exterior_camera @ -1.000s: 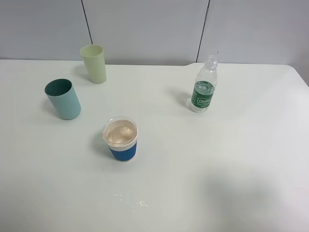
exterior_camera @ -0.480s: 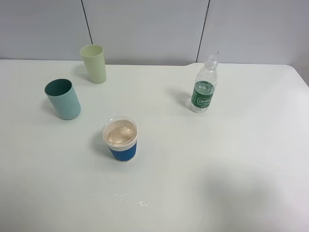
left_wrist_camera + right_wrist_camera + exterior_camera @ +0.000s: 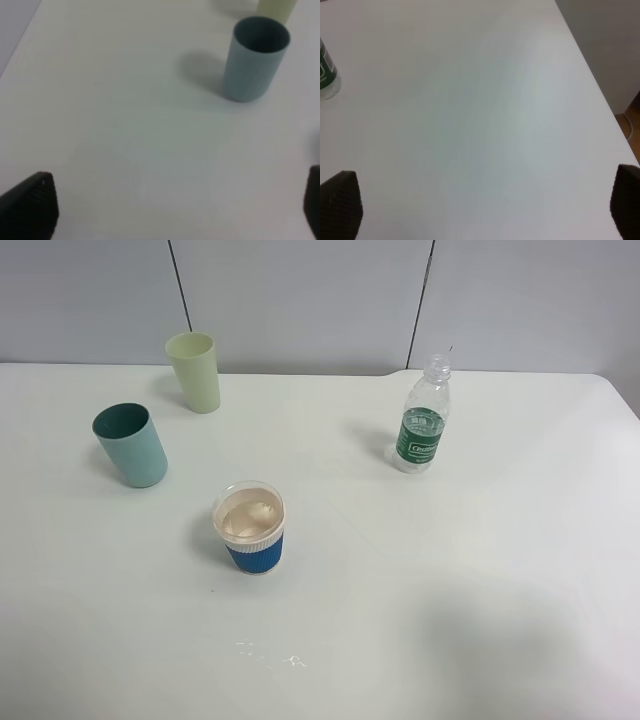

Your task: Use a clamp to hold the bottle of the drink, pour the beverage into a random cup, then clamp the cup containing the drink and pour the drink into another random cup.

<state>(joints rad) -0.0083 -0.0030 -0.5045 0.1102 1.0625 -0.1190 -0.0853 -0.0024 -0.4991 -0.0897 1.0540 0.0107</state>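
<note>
Bottle of the drink (image 3: 424,417): standing upright in the upper right of the exterior high view, uncapped, green label facing the camera; its base is also showing at the far left edge of the right wrist view (image 3: 326,72).
Teal-green cup (image 3: 131,445): sitting at the left of the exterior high view, dark inside, nothing touching it; the left wrist view (image 3: 255,59) is showing it upright in the upper right of its frame.
Blue-banded cup (image 3: 250,527): standing left of centre in the exterior high view, beige inside, liquid glinting in it.
Pale yellow-green tumbler (image 3: 194,371): standing in the upper left, behind the teal-green cup and apart from it.
Droplets (image 3: 270,656): lying on the table (image 3: 480,570) near the lower edge, below the blue-banded cup.
Left gripper (image 3: 170,210): hanging over bare table with jaws spread wide, only the dark fingertips (image 3: 30,205) showing at the lower corners; holding nothing.
Right gripper (image 3: 485,205): jaws likewise standing wide apart over bare table, fingertips (image 3: 340,205) at the lower corners; gripping nothing, well apart from the bottle of the drink.
</note>
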